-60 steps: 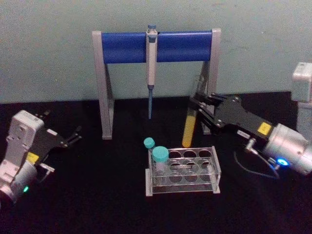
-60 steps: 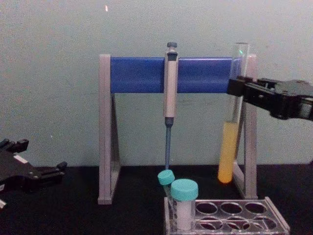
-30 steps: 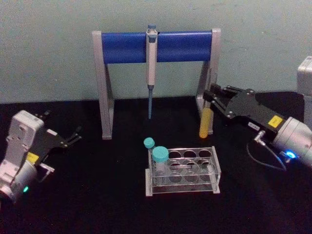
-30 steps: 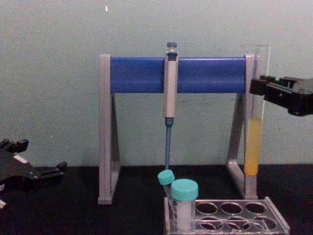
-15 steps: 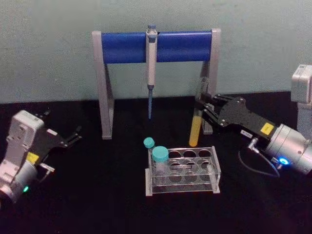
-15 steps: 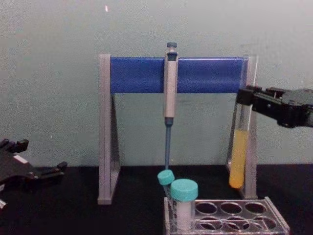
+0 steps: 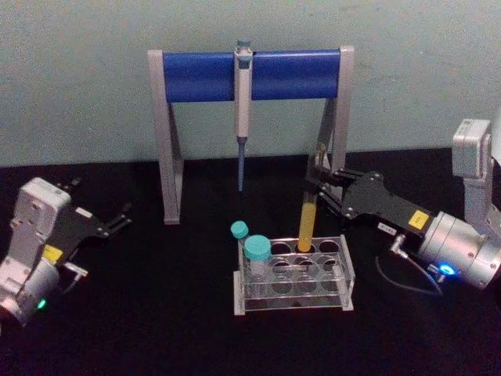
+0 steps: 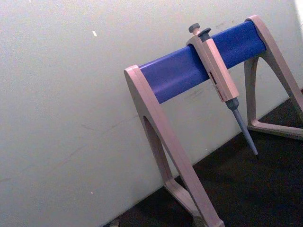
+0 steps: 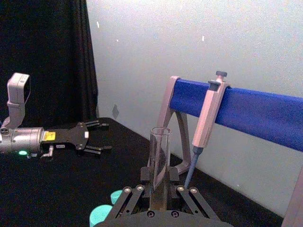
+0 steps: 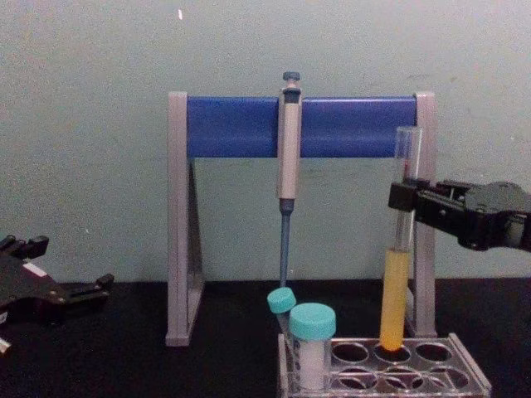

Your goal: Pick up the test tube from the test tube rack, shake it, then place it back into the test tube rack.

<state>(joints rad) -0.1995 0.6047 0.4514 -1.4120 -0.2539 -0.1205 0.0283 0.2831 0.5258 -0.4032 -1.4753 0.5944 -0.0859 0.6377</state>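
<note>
- Over at the right of the table, my right pincer (image 7: 317, 188) has just swung back in from its last shake and dropped lower than it was half a second ago.
- With it comes the long, thin, clear glass test tube (image 7: 308, 215), yellow liquid in its lower part. A moment ago its round bottom hung behind the low translucent grey plastic test tube rack (image 7: 345, 274). Now it sits at the mouth of a far-row hole, seemingly just inside.
- My read is that the shaking is over and the return is under way. The test tube (image 10: 395, 282) is not seated yet, since most of its length stands above the top plate.
- My grip stays clenched on the bare glass well above the liquid, with the open rim poking up past my fingers (image 9: 137, 189). The test tube hangs nearly upright below me, leaning slightly.
- Open holes lie on either side of it. The two short teal-capped white tubes (image 7: 257, 251) stand at the rack's left end, apart from it.
- Next comes a straight lowering, then letting go.
- My left pincer (image 7: 117, 219) is parked far left, fingers spread and holding nothing.
</note>
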